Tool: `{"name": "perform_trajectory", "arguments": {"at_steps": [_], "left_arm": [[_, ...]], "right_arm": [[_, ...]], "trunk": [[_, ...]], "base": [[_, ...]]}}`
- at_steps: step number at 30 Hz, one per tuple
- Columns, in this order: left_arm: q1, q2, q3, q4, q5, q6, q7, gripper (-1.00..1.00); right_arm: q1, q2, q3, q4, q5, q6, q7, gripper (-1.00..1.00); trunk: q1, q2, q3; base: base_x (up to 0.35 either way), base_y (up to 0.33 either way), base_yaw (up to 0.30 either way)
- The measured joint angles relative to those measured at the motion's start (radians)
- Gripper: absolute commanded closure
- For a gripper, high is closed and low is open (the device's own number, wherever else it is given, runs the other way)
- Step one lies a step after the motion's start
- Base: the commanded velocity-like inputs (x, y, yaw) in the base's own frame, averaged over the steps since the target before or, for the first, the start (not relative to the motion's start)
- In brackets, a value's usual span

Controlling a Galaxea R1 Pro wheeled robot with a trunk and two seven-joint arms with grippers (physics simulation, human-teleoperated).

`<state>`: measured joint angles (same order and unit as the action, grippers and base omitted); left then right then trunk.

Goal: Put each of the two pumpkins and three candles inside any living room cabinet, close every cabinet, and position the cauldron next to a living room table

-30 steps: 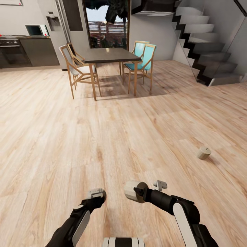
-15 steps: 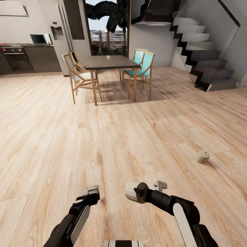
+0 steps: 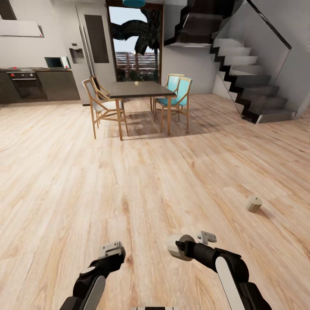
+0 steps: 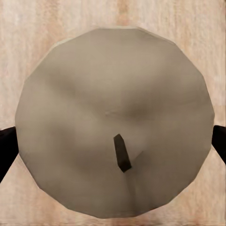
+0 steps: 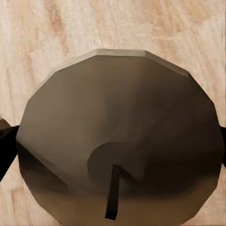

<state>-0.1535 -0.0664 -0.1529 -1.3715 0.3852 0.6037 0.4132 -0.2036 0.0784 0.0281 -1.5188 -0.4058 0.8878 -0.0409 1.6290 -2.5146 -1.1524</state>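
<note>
Carrying two candles across the plank floor point(image 3: 142, 181), the robot faces a dining table point(image 3: 137, 89) with wooden chairs, a staircase point(image 3: 254, 77) to the right and dark kitchen units point(image 3: 38, 84) far left; no cabinet, pumpkin or cauldron is in sight here. To do this leg well, the base should probably turn toward the living-room console smoothly, both arms held low and level so neither candle slips.

The floor is pale wood with long streaked grain. A third candle point(image 3: 253, 203), a stubby beige cylinder, stands upright on it, well to the right of the arms.

The right gripper point(image 3: 189, 244) is closed on a candle point(image 5: 117, 141) whose faceted round top and dark wick face the wrist camera, black fingertips point(image 5: 8, 146) pressing at either edge. The left gripper point(image 3: 113, 250) likewise pinches a candle point(image 4: 113, 117), a pale many-sided disc with a short bent wick, its fingertips point(image 4: 7, 150) touching both sides.
</note>
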Motion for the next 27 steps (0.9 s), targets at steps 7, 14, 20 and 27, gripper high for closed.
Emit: {"name": "perform_trajectory", "arguments": {"at_steps": [7, 14, 20, 27], "left_arm": [[0.048, 0.002, -0.001, -0.025, 0.038, 0.004, 0.0, 1.0], [0.051, 0.002, -0.001, -0.027, 0.04, 0.005, -0.002, 1.0], [0.052, 0.003, -0.001, -0.026, 0.041, 0.006, -0.002, 1.0], [0.053, 0.003, -0.001, -0.026, 0.04, 0.005, -0.003, 1.0]], "right_arm": [[0.0, 0.004, 0.002, 0.0, 0.006, -0.004, -0.03, 1.0], [0.0, 0.002, -0.001, 0.0, -0.001, -0.005, -0.029, 1.0], [0.0, 0.002, -0.002, 0.0, -0.006, -0.006, -0.028, 1.0], [0.0, 0.004, -0.004, 0.0, -0.009, -0.006, -0.025, 1.0]], "trunk": [[-0.003, 0.002, 0.027], [-0.006, 0.003, 0.054], [-0.009, 0.005, 0.077], [-0.012, 0.006, 0.105]], "base": [[0.0, 0.0, 0.0], [0.0, 0.0, 0.0], [0.0, 0.0, 0.0], [0.0, 0.0, 0.0]]}}
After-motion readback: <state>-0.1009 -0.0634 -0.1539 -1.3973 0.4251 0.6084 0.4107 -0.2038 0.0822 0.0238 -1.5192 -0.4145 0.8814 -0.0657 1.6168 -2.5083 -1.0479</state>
